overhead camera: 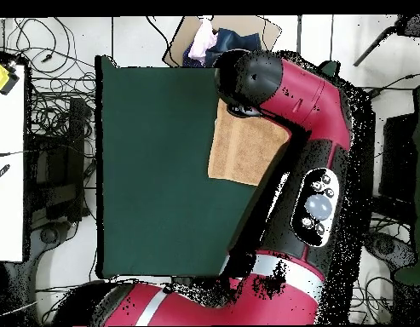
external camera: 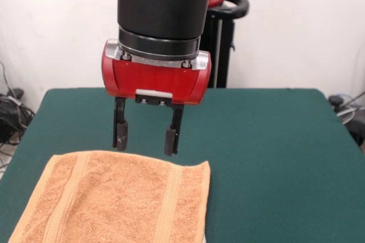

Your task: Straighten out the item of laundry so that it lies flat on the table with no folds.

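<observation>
The orange-tan towel point(external camera: 120, 197) lies spread on the dark green table point(external camera: 268, 152) at the near left in the front view, with flat woven bands near its left and right sides. Its near edge runs out of the picture. My gripper point(external camera: 145, 134) hangs open and empty just above the towel's far edge, fingers pointing down. In the overhead view the towel point(overhead camera: 238, 149) shows at the table's point(overhead camera: 153, 170) right side, partly hidden by my arm point(overhead camera: 307, 128), which also hides the gripper there. A bit of white tag shows at the towel's right edge, at the bottom of the front view.
A black stand point(external camera: 225, 32) rises behind the table in the front view. Cables point(external camera: 11, 112) lie on the floor at the left. In the overhead view a white bench point(overhead camera: 7, 162) stands at the left and a cloth pile point(overhead camera: 209, 38) lies beyond the table's top edge.
</observation>
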You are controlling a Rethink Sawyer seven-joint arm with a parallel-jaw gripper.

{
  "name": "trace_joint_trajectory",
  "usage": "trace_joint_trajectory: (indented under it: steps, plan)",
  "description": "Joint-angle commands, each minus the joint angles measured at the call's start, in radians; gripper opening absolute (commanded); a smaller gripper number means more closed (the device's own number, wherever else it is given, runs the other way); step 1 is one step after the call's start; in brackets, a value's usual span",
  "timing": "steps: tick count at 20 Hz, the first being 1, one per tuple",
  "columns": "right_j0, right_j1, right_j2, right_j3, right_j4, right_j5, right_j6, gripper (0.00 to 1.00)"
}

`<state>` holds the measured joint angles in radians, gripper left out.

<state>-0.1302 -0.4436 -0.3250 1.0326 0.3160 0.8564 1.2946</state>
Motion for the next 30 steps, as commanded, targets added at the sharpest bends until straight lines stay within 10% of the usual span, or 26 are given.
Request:
trace_joint_trajectory:
  steps: [1, 12, 27, 30]
  plan:
    - [0.028, -0.021, 0.076, 0.213, -0.024, -0.077, 0.203, 1.0]
    - [0.037, -0.11, 0.11, 0.378, -0.059, -0.327, 0.153, 1.0]
    - [0.06, -0.117, 0.104, 0.393, -0.049, -0.357, 0.166, 1.0]
    - [0.073, -0.076, 0.063, 0.356, -0.015, -0.184, 0.234, 1.0]
